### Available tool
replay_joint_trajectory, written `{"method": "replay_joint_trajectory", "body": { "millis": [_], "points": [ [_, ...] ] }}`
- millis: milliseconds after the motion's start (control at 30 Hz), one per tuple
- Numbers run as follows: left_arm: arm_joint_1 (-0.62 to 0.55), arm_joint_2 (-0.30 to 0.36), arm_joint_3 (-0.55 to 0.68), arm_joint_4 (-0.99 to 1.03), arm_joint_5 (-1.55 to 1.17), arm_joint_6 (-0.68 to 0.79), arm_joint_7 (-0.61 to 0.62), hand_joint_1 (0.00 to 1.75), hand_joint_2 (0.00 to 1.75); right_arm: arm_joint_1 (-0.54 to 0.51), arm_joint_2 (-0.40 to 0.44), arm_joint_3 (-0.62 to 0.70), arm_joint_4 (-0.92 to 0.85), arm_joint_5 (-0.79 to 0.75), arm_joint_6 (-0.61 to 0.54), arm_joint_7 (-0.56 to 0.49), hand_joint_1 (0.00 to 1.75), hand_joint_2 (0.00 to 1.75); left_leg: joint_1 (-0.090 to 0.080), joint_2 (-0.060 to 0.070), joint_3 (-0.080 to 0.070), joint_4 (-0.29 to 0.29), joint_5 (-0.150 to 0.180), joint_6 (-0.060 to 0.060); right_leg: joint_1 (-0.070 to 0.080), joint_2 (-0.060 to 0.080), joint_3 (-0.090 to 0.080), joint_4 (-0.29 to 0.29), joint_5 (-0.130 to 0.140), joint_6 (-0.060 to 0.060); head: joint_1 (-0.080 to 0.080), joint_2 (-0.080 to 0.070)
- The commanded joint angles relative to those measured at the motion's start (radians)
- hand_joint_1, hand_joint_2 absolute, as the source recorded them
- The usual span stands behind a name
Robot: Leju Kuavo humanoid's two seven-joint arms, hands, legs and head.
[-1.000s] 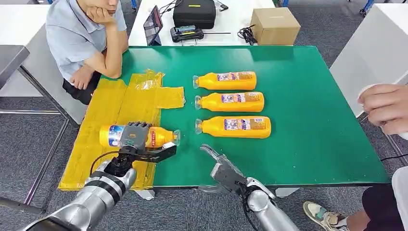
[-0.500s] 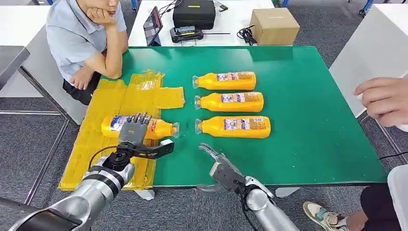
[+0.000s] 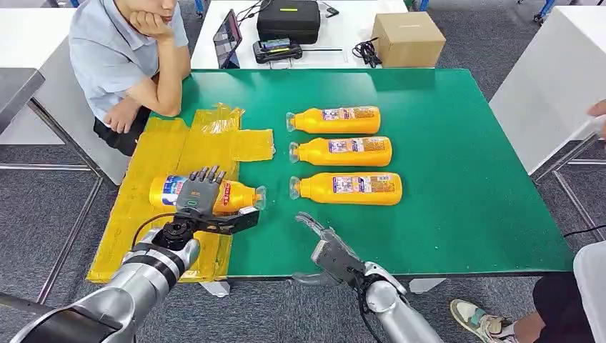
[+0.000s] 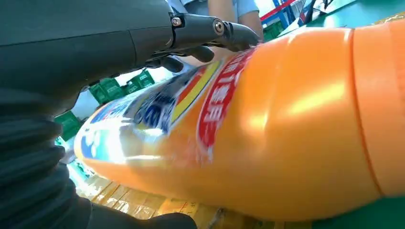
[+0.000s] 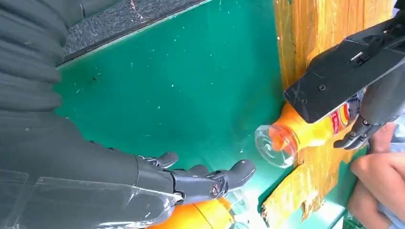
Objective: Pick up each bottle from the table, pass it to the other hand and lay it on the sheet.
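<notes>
The green table (image 3: 457,179) is cut off at its near edge by both silver arms. The yellow sheet (image 3: 161,153) at the left of the head view is crumpled, and its near part is hidden behind the left arm. At the upper left a seated person (image 3: 121,57) is cropped by the frame. Three orange bottles lie in a row at centre: the far bottle (image 3: 336,119), the middle bottle (image 3: 343,151) and the near bottle (image 3: 348,188); their label print is too small to be read. A fourth, the released bottle (image 3: 232,195), lies on its side over the sheet's right edge, its middle beneath the open left hand (image 3: 202,202), which covers part of its label. In the left wrist view red and blue lettering is seen on it but is blurred. The right hand (image 3: 325,246) is held open and empty at lower centre.
</notes>
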Motion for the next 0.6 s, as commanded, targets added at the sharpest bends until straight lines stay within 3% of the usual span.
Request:
{"method": "replay_joint_trajectory", "body": {
  "millis": [33, 467, 500, 533, 600],
  "points": [
    [-0.018, -0.010, 0.029, 0.074, 0.007, -0.005, -0.006, 0.00, 1.75, -0.022, 0.003, -0.017, 0.052, 0.005, -0.006, 0.003, 0.00, 1.75, 0.001, 0.001, 0.002, 0.000, -0.001, -0.002, 0.001, 0.001, 0.002, -0.001, -0.001, -0.002, 0.000, 0.000],
    [0.000, -0.019, 0.028, 0.050, 0.005, 0.029, -0.013, 0.00, 1.75, -0.011, 0.001, -0.029, 0.046, 0.011, -0.013, 0.002, 0.00, 1.75, 0.001, 0.001, 0.002, 0.000, -0.001, -0.002, 0.001, 0.001, 0.002, -0.001, -0.001, -0.002, 0.000, 0.000],
    [0.130, -0.063, -0.016, -0.186, 0.026, 0.201, -0.103, 0.00, 1.75, 0.037, -0.009, -0.043, 0.011, 0.042, -0.050, 0.004, 0.00, 1.75, 0.002, 0.002, 0.003, 0.000, -0.002, -0.002, 0.002, 0.001, 0.003, -0.001, -0.001, -0.003, 0.000, 0.000],
    [0.264, -0.038, -0.097, -0.442, 0.113, 0.146, -0.150, 0.00, 1.75, 0.084, -0.018, -0.068, -0.038, 0.052, -0.067, 0.004, 0.00, 1.75, 0.002, 0.001, 0.003, 0.000, -0.002, -0.002, 0.002, 0.000, 0.004, -0.001, -0.001, -0.003, 0.000, 0.000],
    [0.307, -0.019, -0.123, -0.526, 0.142, 0.140, -0.158, 0.00, 1.75, 0.100, -0.017, -0.075, -0.048, 0.058, -0.068, 0.005, 0.00, 1.75, 0.001, 0.001, 0.003, 0.000, -0.001, -0.002, 0.001, 0.000, 0.003, -0.001, -0.001, -0.002, 0.000, 0.000]
  ]
}}
